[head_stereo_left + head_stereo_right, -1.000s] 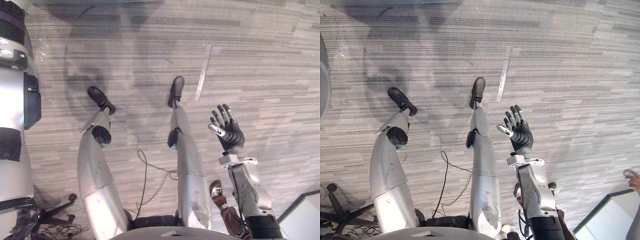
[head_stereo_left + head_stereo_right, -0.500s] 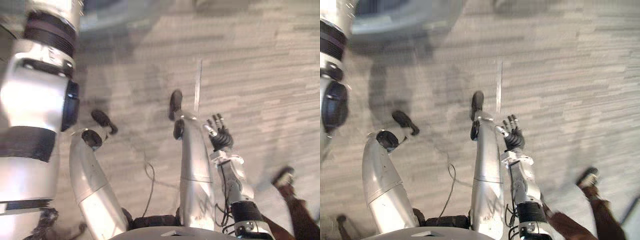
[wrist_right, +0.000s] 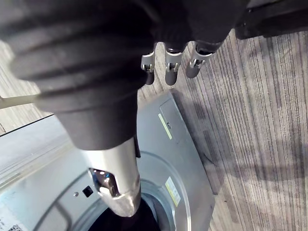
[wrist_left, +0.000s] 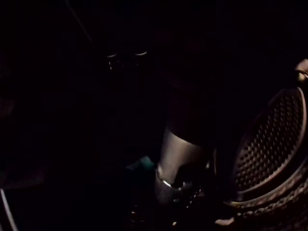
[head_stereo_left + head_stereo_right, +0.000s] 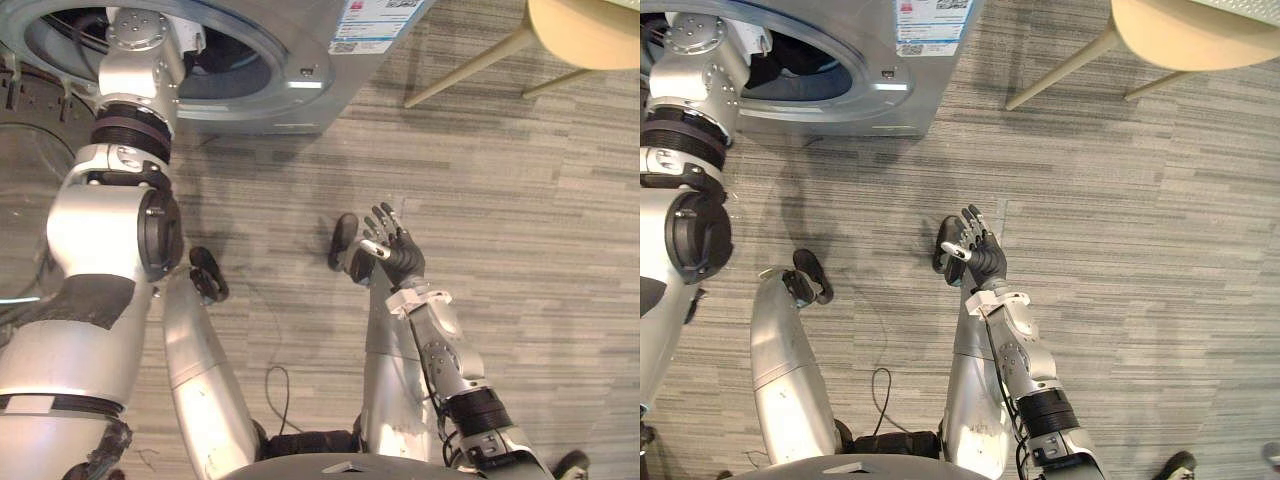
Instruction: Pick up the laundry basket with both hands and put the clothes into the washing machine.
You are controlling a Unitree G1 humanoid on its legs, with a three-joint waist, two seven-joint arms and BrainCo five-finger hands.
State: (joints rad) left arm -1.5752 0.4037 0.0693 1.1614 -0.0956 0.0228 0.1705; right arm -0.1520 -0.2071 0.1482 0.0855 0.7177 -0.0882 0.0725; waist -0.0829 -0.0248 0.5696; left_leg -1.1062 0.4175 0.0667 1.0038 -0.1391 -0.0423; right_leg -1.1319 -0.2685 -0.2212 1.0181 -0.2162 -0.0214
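Underfoot, from edge to edge, runs a grey striped carpet floor (image 5: 520,200). At its far side, on the robot's left, stands the silver washing machine (image 5: 920,90), front toward the robot, its round opening (image 5: 240,62) uncovered. To the right of it and well apart, a round tan stool (image 5: 1200,30) shows its seat and 2 slanted legs.

The robot's left arm rises from the lower left and passes in through the opening, so the left hand (image 4: 179,156) is inside the drum. Its wrist view is nearly black, with the thumb catching a little light beside the perforated drum wall (image 4: 269,144). Its fingers are spread, but I cannot tell whether it holds anything.

The right hand (image 5: 395,252) hangs over bare carpet in the middle of the scene, in front of the machine and well apart from it. Its fingers are straight and slightly fanned, the thumb is out to the side, and it holds nothing.

Inside the opening, beside the left arm, lies what looks like clothes (image 5: 805,85), a dark piece. A white label (image 5: 372,22) sits on the machine's front, right of the opening. At the lower right edge, 1 dark shoe (image 5: 1180,465) of a person rests on the carpet.
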